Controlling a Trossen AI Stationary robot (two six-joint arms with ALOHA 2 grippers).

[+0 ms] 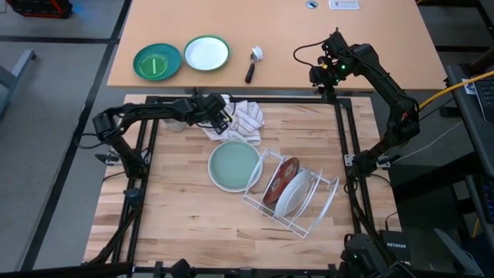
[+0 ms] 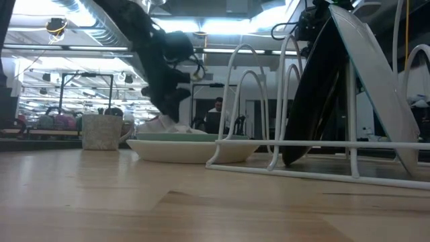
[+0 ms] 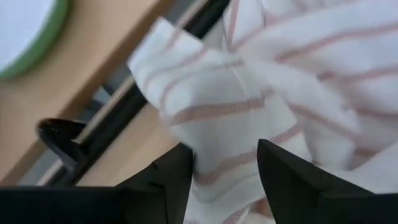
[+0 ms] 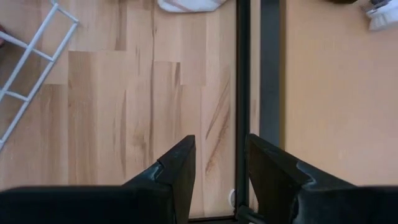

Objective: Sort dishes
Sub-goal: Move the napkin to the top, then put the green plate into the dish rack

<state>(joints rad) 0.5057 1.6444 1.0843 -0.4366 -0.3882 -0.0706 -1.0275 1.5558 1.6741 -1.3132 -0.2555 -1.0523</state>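
From above I see my left pincer (image 1: 224, 117) at the counter's (image 1: 177, 208) far edge, over a striped white cloth (image 1: 245, 117). The light blue plate (image 1: 235, 165) lies flat mid-counter, touching the white wire rack (image 1: 309, 212), where the dark red plate (image 1: 279, 180) and a white plate (image 1: 293, 193) stand on edge. My right pincer (image 1: 318, 76) waits by the far right corner.

At counter level, a mug (image 2: 102, 132) stands behind.

The left wrist camera shows spread fingers (image 3: 163, 180) straddling cloth, perhaps touching it.

On the right wrist camera, the fingers (image 4: 177, 168) stand apart, holding nothing.
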